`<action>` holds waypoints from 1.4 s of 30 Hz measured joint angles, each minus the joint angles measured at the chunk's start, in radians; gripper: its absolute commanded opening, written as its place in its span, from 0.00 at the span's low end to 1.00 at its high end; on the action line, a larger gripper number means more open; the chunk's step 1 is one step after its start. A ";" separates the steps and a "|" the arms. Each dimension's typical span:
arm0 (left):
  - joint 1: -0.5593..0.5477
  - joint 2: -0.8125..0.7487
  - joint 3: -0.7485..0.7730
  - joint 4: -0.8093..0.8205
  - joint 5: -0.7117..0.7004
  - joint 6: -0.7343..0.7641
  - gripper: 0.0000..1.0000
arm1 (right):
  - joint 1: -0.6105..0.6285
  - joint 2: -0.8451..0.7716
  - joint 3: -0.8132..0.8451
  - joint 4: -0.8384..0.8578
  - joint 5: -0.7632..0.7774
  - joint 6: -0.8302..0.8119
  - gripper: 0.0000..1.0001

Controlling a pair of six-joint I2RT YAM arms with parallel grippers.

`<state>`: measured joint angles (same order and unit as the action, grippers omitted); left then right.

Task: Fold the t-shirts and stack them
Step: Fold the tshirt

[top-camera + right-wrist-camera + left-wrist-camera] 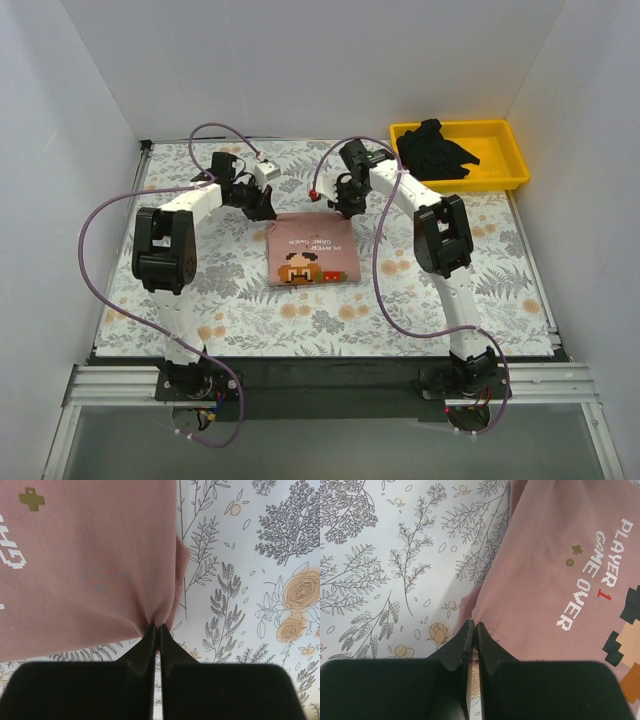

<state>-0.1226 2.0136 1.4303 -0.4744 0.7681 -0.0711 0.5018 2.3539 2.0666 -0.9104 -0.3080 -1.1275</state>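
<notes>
The dusty pink t-shirt (310, 250) lies folded into a rectangle on the table's middle, its pixel-face print and "PLAYER 1 GAME OVER" text facing up. My left gripper (266, 207) is shut on its far left corner; in the left wrist view the gripper (473, 628) pinches the pink cloth (545, 580). My right gripper (345, 206) is shut on the far right corner; in the right wrist view the gripper (156, 628) pinches bunched pink cloth (90, 570). The black t-shirt (435, 148) lies crumpled in the yellow bin.
The yellow bin (505, 165) stands at the table's far right corner. The floral table cover (200, 290) spreads under everything. White walls close in the table on three sides. Purple cables loop from both arms.
</notes>
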 measured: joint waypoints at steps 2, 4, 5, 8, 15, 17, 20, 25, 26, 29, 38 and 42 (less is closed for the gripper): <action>0.000 0.001 0.000 0.008 -0.006 -0.006 0.00 | 0.000 0.000 0.002 0.008 0.000 0.001 0.01; 0.000 -0.001 0.000 0.014 -0.006 -0.015 0.00 | -0.001 0.000 0.002 0.018 -0.001 0.002 0.01; 0.000 -0.003 0.000 0.014 -0.006 -0.019 0.00 | -0.002 -0.001 0.002 0.020 -0.001 0.002 0.01; 0.000 -0.023 -0.006 0.015 -0.006 -0.031 0.00 | -0.002 -0.017 -0.003 0.023 -0.002 0.003 0.01; 0.002 -0.106 -0.031 0.005 -0.006 -0.040 0.00 | -0.002 -0.102 -0.003 0.024 -0.012 0.006 0.01; 0.003 -0.116 -0.038 0.001 -0.008 -0.037 0.00 | -0.001 -0.113 -0.002 0.027 -0.013 0.006 0.01; 0.005 -0.114 -0.044 -0.007 -0.019 -0.034 0.00 | 0.001 -0.106 0.000 0.031 -0.012 0.006 0.01; 0.024 -0.106 -0.059 -0.013 -0.021 -0.039 0.00 | 0.006 -0.059 0.018 0.051 -0.013 0.007 0.01; 0.029 -0.106 -0.066 -0.013 -0.021 -0.042 0.00 | 0.007 -0.051 0.019 0.057 -0.014 0.009 0.01; 0.032 -0.106 -0.087 -0.010 -0.023 -0.050 0.00 | 0.010 -0.035 0.019 0.070 -0.017 0.013 0.01; 0.040 -0.023 -0.070 0.018 -0.084 -0.072 0.17 | 0.013 0.010 0.033 0.136 0.031 0.085 0.71; 0.055 0.058 -0.007 0.006 -0.124 -0.105 0.32 | 0.009 0.016 0.033 0.156 0.063 0.145 0.72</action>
<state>-0.0673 2.0716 1.4231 -0.4679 0.6445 -0.1764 0.5106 2.3703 2.0995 -0.7540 -0.2451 -0.9825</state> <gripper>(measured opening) 0.277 0.710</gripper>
